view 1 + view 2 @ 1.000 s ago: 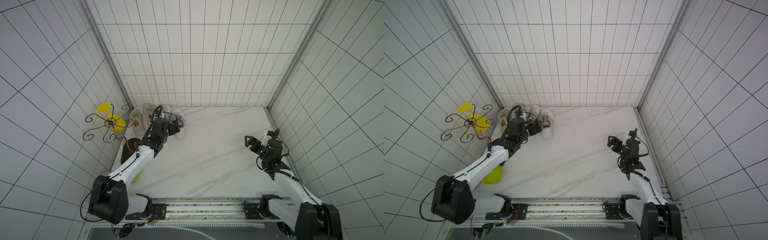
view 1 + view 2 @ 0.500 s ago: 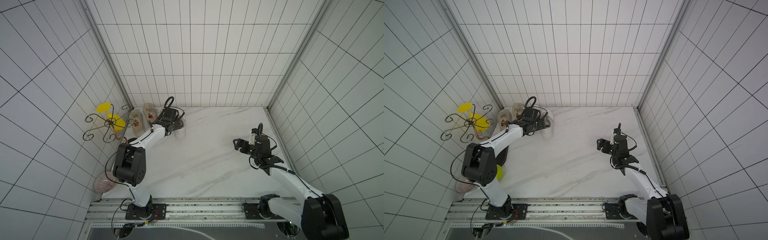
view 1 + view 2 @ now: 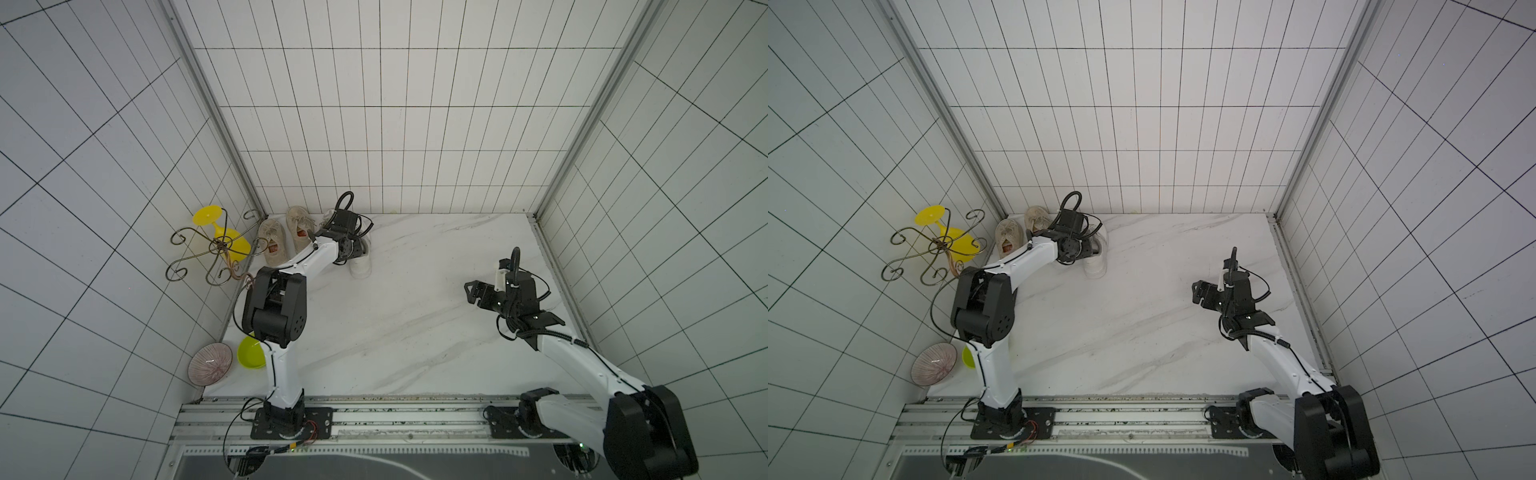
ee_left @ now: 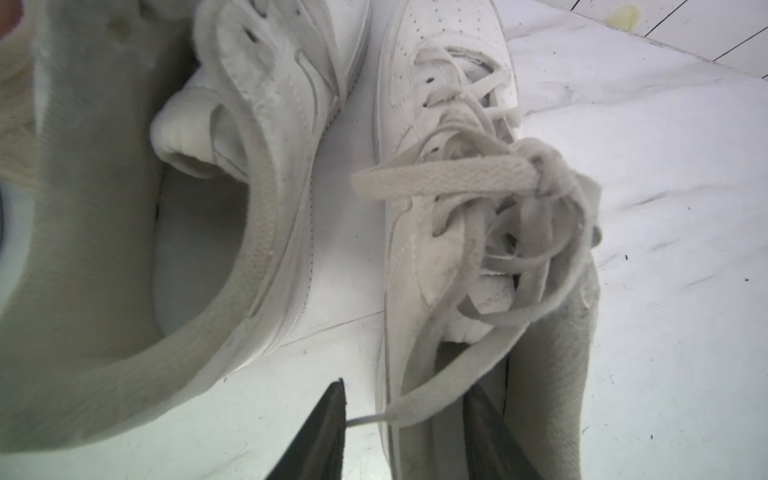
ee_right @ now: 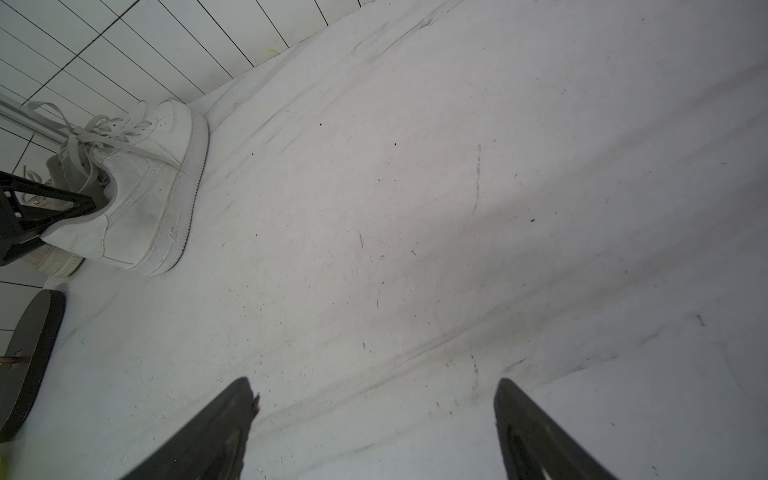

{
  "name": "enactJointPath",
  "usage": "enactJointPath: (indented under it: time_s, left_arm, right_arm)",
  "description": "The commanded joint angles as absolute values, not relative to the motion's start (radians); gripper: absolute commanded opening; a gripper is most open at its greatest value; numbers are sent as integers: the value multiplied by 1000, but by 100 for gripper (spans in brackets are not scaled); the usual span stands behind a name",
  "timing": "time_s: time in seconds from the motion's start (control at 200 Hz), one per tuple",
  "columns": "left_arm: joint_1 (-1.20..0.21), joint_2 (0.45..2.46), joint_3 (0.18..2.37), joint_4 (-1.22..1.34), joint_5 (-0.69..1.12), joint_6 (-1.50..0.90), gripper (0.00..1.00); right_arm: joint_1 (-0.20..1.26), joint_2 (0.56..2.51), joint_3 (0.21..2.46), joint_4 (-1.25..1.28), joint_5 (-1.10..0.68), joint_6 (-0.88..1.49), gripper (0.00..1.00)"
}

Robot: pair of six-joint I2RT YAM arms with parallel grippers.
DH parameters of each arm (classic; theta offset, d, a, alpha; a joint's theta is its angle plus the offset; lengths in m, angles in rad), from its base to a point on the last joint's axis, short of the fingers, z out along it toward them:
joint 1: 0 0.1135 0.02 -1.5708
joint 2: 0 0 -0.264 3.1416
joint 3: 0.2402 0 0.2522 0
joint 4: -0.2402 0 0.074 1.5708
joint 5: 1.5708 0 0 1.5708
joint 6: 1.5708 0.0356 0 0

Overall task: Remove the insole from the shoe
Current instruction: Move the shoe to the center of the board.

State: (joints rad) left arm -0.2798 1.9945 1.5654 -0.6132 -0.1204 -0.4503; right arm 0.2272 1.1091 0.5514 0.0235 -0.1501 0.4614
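A white laced shoe (image 3: 360, 261) (image 3: 1096, 259) (image 5: 145, 187) stands at the back left of the marble table, next to its pair (image 4: 266, 199). My left gripper (image 4: 407, 384) (image 3: 358, 248) is down at its heel opening. One finger (image 4: 484, 419) is inside the shoe and the other (image 4: 328, 419) is outside, straddling the side wall and a loose lace (image 4: 432, 399). A gap still shows beside the wall. The insole can be made out in the opening. My right gripper (image 3: 471, 293) (image 3: 1198, 293) (image 5: 374, 380) hovers open and empty over bare table on the right.
Two beige shoes (image 3: 272, 243) (image 3: 299, 228) sit in the back left corner. A wire stand (image 3: 216, 249) holding a yellow glass stands by the left wall. A pink bowl (image 3: 210, 363) and a green bowl (image 3: 251, 353) lie by the left arm's base.
The left arm reached further back over the white shoe and its jaws narrowed around the shoe's side wall. The right arm swung inward toward the middle of the table.
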Motion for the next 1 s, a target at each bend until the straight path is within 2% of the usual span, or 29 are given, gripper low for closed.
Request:
enactJointPath:
  time_s: [0.0, 0.11, 0.205, 0.41, 0.76, 1.0]
  left_arm:
    - [-291, 2047, 1605, -662, -96, -445, 37]
    - [-299, 2079, 1633, -676, -97, -435, 29]
    - [-309, 2090, 1651, -697, -103, -426, 18]
    - [-358, 2019, 1584, -664, -91, -401, 1]
    - [-555, 1761, 1303, -574, -107, -405, 0]
    - [-672, 1612, 1128, -503, -90, -383, 1]
  right_arm:
    - [241, 1091, 644, -8, -132, 451, 90]
    - [245, 1079, 643, -18, -124, 451, 89]
    - [248, 1068, 643, -31, -116, 449, 89]
    - [258, 1053, 640, -52, -99, 445, 89]
    - [340, 1091, 618, -6, -133, 421, 89]
    - [455, 1126, 606, 71, -224, 386, 83]
